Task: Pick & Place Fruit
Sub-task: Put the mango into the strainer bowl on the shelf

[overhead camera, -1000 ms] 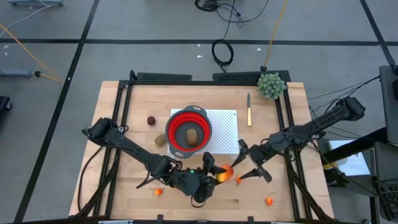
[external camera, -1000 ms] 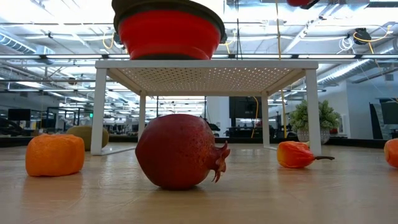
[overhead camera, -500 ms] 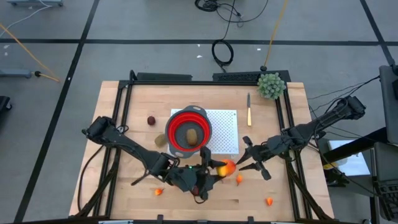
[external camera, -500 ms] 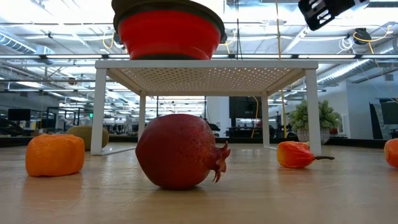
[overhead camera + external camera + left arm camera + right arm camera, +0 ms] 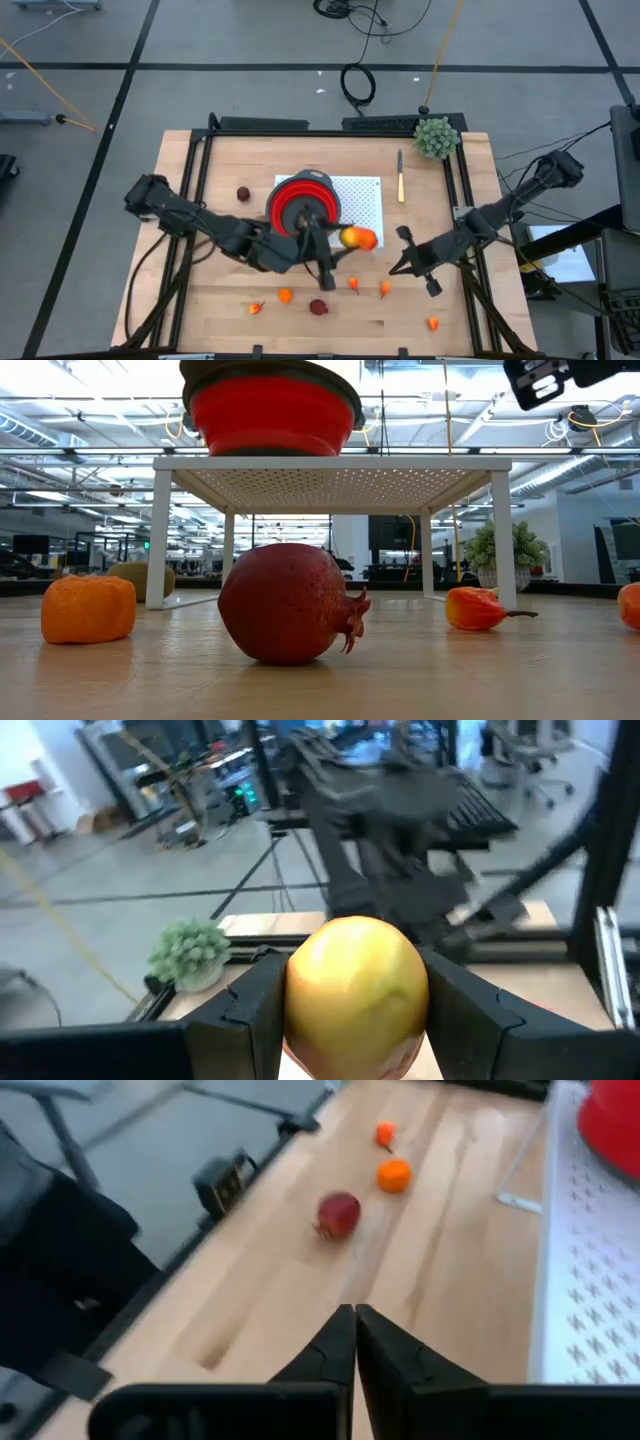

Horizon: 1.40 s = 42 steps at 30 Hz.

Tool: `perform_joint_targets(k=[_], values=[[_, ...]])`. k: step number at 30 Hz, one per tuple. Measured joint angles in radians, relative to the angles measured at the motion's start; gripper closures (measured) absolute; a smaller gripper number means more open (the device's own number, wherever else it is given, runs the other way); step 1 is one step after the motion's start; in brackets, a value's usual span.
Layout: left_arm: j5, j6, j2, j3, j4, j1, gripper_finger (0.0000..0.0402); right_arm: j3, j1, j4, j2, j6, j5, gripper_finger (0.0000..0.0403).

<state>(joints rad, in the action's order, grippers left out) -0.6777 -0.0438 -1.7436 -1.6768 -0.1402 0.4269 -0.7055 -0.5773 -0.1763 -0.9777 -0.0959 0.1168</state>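
Left wrist view, mango point(image 5: 356, 990) clamped between left gripper point(image 5: 350, 1010) fingers point(image 5: 245, 1015)

Crowded middle, open wood at the far left and near right

The middle is blocked by the red collapsible bowl point(image 5: 303, 213) on the white perforated stand point(image 5: 362, 205) and the left arm point(image 5: 215, 232); small toy fruits, including a dark red pomegranate point(image 5: 318, 308), are scattered along the near edge.

A glossy, smooth mango point(image 5: 357, 992) is gleaming; the pale wood table point(image 5: 200, 185) is looking matt and grained.
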Motion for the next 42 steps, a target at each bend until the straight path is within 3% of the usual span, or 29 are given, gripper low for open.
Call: perform_joint_targets(k=[16, 26, 33, 42], values=[[-0.024, 0.488, 0.197, 0.0, -0.436, -0.119, 0.0218, 0.116, -0.218, -0.018, 0.002, 0.002, 0.211, 0.0402], [0.135, 0.648, 0.249, 0.0, -0.583, -0.204, 0.0218, 0.156, -0.322, 0.021, 0.002, 0.021, 0.301, 0.0402], [0.236, 0.677, 0.249, 0.0, -0.595, -0.249, 0.0218, 0.225, -0.331, 0.131, 0.03, 0.104, 0.172, 0.0402], [0.307, 0.732, 0.258, 0.0, -0.659, -0.295, 0.0218, 0.294, -0.238, 0.15, 0.2, 0.167, -0.056, 0.0402]])
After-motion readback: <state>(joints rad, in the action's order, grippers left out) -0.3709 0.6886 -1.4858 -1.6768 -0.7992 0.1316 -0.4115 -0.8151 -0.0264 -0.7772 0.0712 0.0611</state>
